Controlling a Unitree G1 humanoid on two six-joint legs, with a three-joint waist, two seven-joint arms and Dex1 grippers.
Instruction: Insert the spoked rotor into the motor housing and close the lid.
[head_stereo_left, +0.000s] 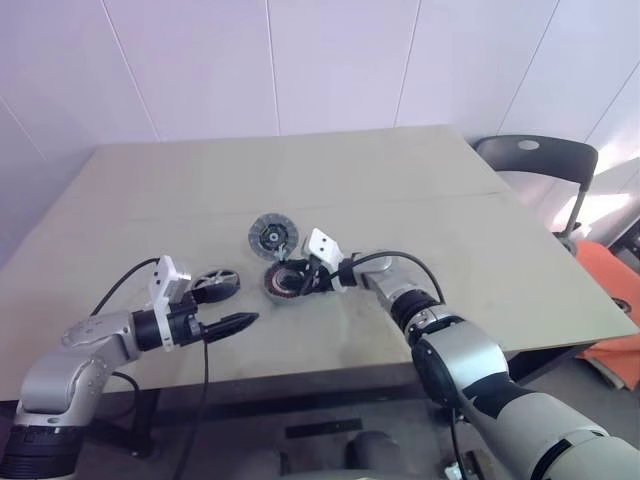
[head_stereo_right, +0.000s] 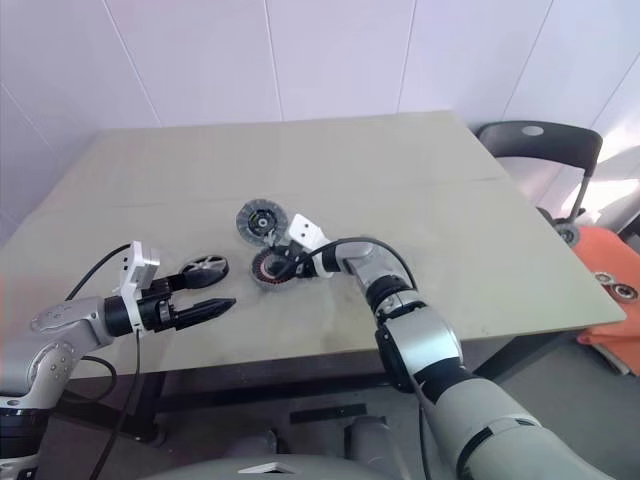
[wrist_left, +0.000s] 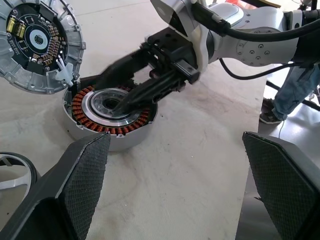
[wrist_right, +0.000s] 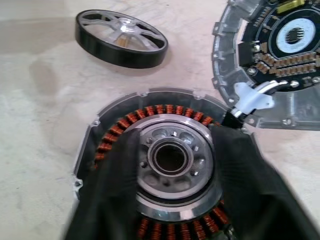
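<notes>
1. On the table (head_stereo_left: 420, 190), my right gripper (wrist_right: 172, 165), fingers apart, straddles the motor housing (head_stereo_left: 287, 279); left gripper (head_stereo_left: 232, 322) spread, empty.
2. Spoked rotor (head_stereo_left: 216, 283) lies at the housing's nine o'clock, uninserted.
3. Lid (head_stereo_left: 273, 235) rests at twelve o'clock, off.

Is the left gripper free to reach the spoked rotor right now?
Probably yes: the left gripper is open, and the spoked rotor lies just beside it on bare table, nothing between.

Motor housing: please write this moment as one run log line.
rotor: on table, not inserted | housing: stator inside | lid: off, beside housing | right gripper: over housing | left gripper: open, empty
</notes>
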